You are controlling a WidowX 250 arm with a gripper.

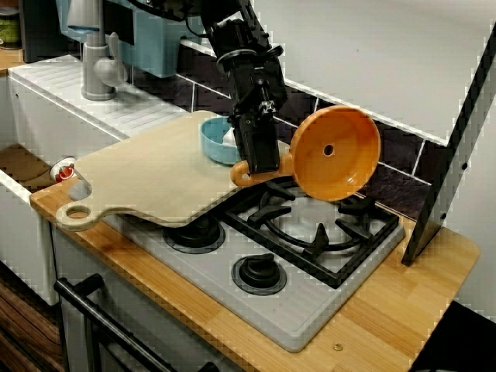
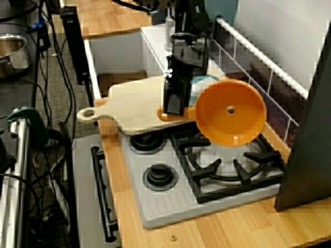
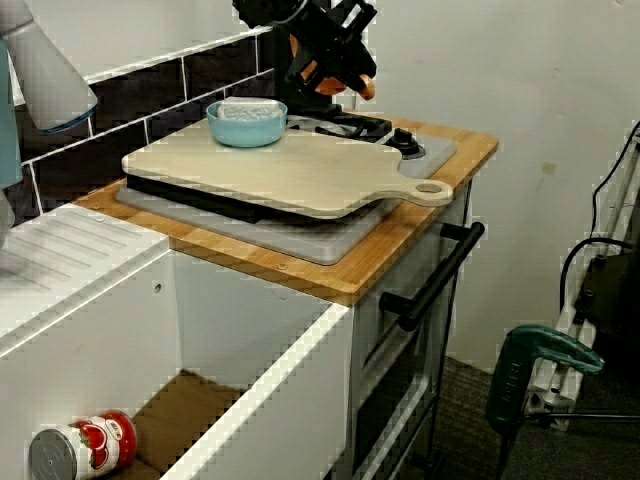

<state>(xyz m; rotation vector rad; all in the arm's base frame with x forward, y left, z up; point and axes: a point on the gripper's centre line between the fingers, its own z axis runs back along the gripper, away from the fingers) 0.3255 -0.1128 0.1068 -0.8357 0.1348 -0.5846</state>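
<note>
My gripper is shut on the short handle of an orange pan. It holds the pan tipped on its edge in the air above the black burner grate, with the inside facing outward. The side view shows the same: gripper pointing down, pan to its right. Just behind the gripper a light blue bowl with something white in it sits on the far corner of a wooden cutting board. In the view from the sink side the gripper hangs beyond the bowl, and the pan is mostly hidden.
The cutting board covers the left half of the grey stove and its handle sticks out past the counter edge. A sink with a grey faucet lies to the left, with a red-labelled can in it. A tall black panel leans at the right.
</note>
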